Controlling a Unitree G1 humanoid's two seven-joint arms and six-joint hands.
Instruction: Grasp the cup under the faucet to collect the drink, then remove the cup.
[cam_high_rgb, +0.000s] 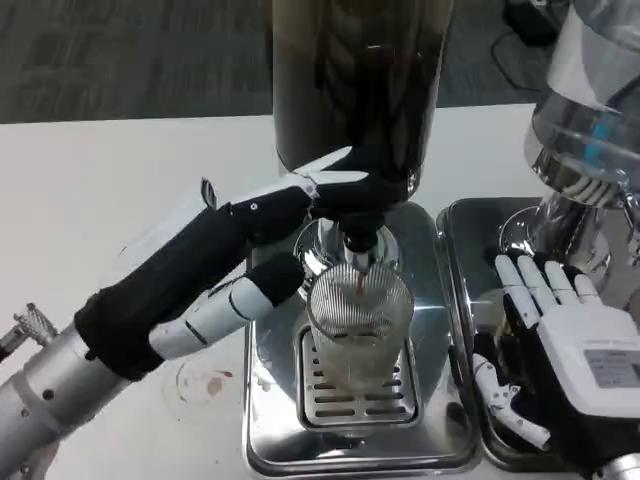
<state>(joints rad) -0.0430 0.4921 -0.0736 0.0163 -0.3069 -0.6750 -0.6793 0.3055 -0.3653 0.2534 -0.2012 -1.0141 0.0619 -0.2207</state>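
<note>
A: Why does the ribbed clear cup (358, 320) sit on the drip-tray grate (325, 395)?

B: It is directly under the faucet (357, 247) of the dark drink dispenser (360, 80), so the thin stream lands inside.

A: And the left robot hand (240, 270)?

B: Two fingers reach up onto the faucet lever, seemingly holding it open; another lies beside the cup. It grips nothing.

A: The right robot hand (560, 330)?

B: Resting flat, fingers apart, on the neighbouring steel tray (470, 225), waiting.
</note>
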